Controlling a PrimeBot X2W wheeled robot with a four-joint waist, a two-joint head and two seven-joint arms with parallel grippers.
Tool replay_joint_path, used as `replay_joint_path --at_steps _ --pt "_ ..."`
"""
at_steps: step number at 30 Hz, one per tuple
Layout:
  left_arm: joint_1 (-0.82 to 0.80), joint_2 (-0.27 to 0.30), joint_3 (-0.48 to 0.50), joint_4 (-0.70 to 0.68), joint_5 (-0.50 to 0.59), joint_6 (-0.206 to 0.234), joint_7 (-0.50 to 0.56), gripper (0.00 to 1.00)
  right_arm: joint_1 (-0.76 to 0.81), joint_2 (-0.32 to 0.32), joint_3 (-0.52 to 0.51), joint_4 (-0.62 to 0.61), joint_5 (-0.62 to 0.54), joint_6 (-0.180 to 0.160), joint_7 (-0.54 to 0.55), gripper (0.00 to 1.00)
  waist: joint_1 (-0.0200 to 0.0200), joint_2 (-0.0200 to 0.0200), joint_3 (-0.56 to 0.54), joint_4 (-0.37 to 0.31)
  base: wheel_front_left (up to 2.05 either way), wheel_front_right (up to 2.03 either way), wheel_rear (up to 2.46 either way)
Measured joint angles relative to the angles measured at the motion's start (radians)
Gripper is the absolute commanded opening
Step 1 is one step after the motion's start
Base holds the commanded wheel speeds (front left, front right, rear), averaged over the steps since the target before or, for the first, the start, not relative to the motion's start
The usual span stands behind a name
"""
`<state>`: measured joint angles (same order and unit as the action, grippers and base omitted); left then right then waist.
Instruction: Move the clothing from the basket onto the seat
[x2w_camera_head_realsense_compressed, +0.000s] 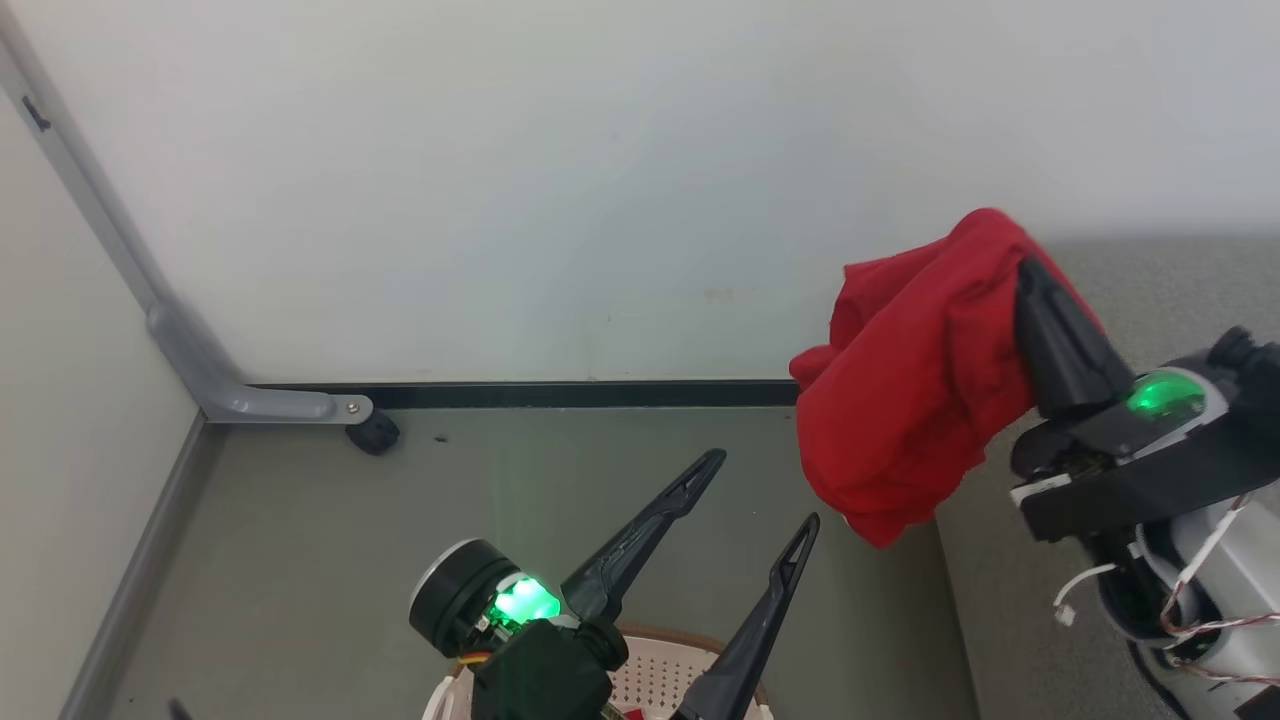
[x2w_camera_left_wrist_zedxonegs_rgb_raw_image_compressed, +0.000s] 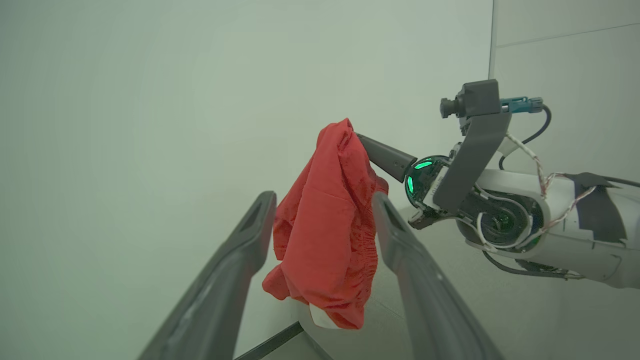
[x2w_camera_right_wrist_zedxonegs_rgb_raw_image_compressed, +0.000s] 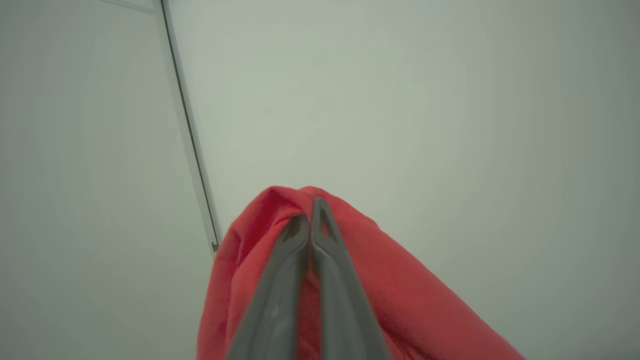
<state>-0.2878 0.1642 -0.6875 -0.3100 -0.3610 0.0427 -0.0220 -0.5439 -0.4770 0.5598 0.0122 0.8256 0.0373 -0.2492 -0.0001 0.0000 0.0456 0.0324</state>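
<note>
Right gripper (x2w_camera_head_realsense_compressed: 1030, 270) pinches red garment (x2w_camera_head_realsense_compressed: 905, 400) by its top; cloth hangs long-axis down at the edge of seat (x2w_camera_head_realsense_compressed: 1000, 620). Seat lies rightward, this arm's side. Left gripper (x2w_camera_head_realsense_compressed: 765, 490) spread, empty, above basket (x2w_camera_head_realsense_compressed: 650, 680).

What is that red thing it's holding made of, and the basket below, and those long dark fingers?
The red garment looks like soft matte cloth: it droops in folds, with a gathered seam. The basket looks like pale moulded plastic, dotted with small holes, under a brown rim. The fingers look like hard dark matte plastic, though metal can't be ruled out.
</note>
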Motion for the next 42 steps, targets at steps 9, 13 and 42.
replay_joint_path --at_steps 9,13,42 --pt "0.032 0.024 -0.014 0.022 0.013 0.001 0.013 1.0 0.033 -0.069 -0.152 -0.006 -0.049 -0.06 0.0 0.0 0.0001 0.0 0.033 -0.039 0.0 0.0 0.0" --pt "0.052 0.029 -0.02 0.036 0.021 0.003 0.016 1.0 0.066 -0.08 -0.201 -0.01 -0.071 -0.083 0.0 0.0 0.0001 0.0 0.055 -0.06 0.0 0.0 0.0" --pt "-0.054 0.084 -0.066 0.01 0.136 -0.035 0.072 1.0 0.053 -0.057 -0.564 -0.001 -0.14 -0.143 0.0 0.0 0.0004 0.0001 0.382 -0.227 0.0 0.0 0.0"
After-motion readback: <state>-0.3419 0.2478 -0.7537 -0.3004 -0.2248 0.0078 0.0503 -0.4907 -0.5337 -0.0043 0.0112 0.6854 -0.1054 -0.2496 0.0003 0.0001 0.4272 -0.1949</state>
